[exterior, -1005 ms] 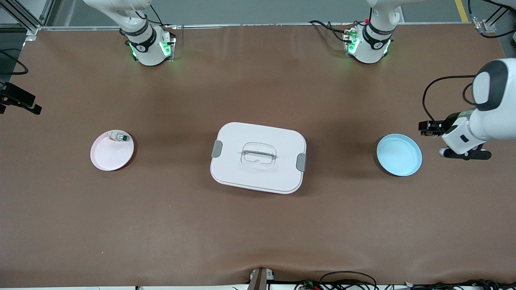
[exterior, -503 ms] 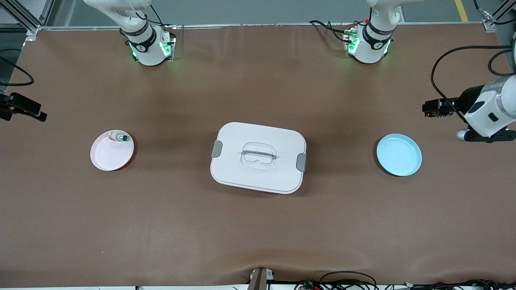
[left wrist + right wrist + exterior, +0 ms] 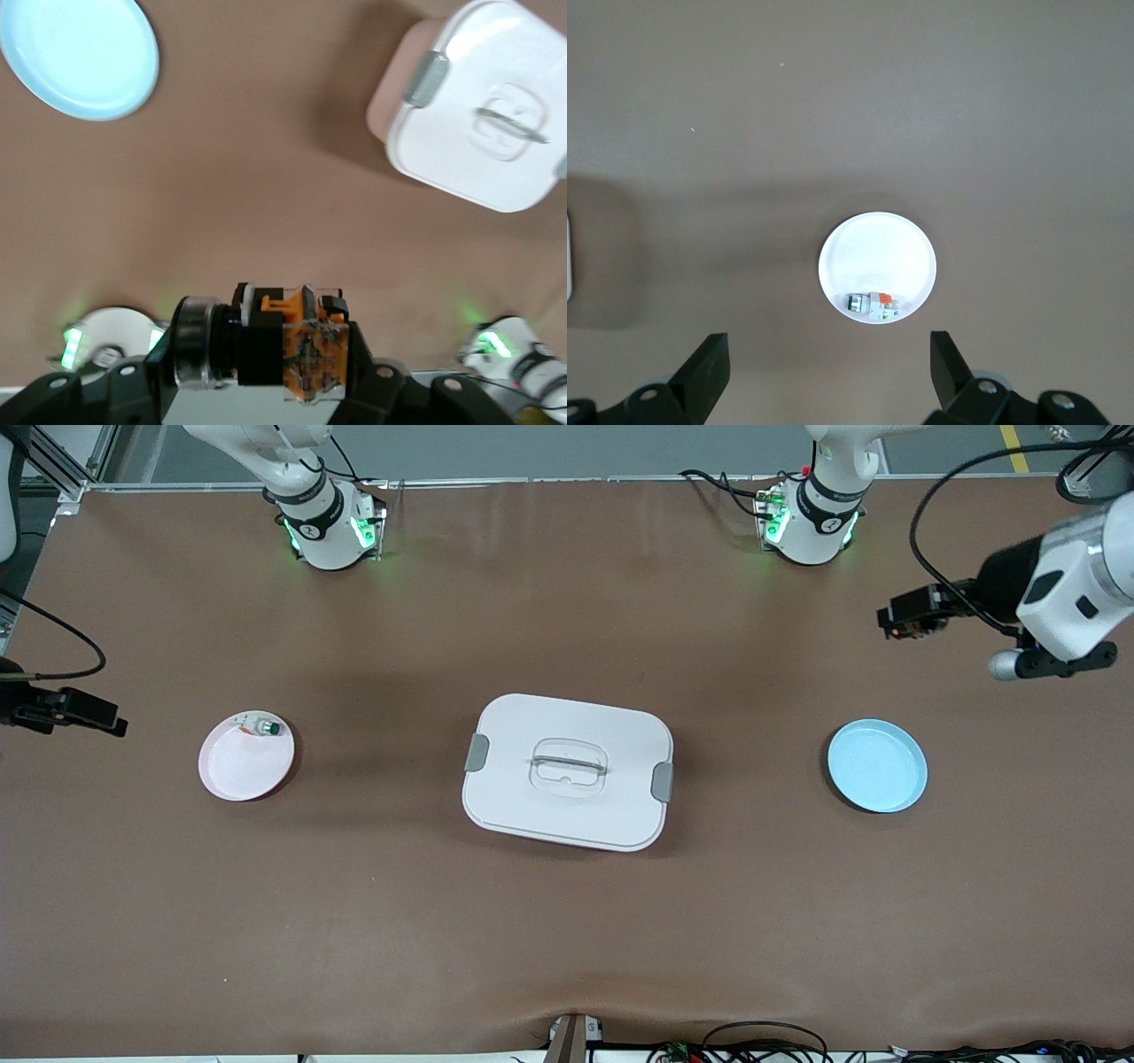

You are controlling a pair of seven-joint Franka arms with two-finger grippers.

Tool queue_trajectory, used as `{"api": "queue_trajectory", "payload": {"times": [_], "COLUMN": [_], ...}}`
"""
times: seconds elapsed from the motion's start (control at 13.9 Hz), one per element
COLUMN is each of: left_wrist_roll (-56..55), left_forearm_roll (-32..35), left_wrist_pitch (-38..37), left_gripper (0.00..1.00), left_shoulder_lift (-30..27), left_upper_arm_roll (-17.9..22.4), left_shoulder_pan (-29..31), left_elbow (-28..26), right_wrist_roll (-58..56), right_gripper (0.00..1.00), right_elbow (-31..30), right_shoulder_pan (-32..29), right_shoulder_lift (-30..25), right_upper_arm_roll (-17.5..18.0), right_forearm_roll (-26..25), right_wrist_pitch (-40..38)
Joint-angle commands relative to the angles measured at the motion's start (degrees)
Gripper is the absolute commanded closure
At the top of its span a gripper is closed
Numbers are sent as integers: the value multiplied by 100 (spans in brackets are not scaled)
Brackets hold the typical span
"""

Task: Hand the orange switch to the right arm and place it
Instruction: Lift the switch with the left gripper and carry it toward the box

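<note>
Two tools: my left tool (image 3: 266,354) pinches orange switch (image 3: 292,341), right tool (image 3: 824,363) spread; a loosened grip risks dropping it.

High front view, two downward wrist views

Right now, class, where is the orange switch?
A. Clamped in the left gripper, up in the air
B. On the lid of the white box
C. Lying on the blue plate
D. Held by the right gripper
A: the left wrist view shows the orange switch clamped between the fingers of the left gripper, off the table.
</note>
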Motion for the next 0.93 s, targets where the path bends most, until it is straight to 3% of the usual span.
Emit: {"api": "queue_trajectory", "payload": {"times": [0.0,0.29,0.57,0.86], "left_wrist_roll": [-1059,-2482,-3680,-5051], "left_forearm_roll": [-283,-477,-521,-925], "left_wrist_pitch": [-60,351,1160,2047], "left_gripper": [62,61,61,63], "left_shoulder_lift": [-12,32,32,102], "left_upper_arm_roll": [-470,-1121,-1718,-2036], "left_shoulder_pan": [28,10,19,-86], "left_elbow": [242,251,234,199], "right_wrist_roll": [-31,31,503,1295], "right_gripper": [0,0,0,0], "right_elbow": [49,-12,-30,-48], "right_shoulder_pan": [-65,-56,-126,-82], "right_shoulder_lift": [30,39,-241,-576], "right_upper_arm_roll": [76,93,76,84], "right_forearm_roll": [-200,53,1448,2319], "right_wrist_pitch": [-74,-109,-328,-442]}}
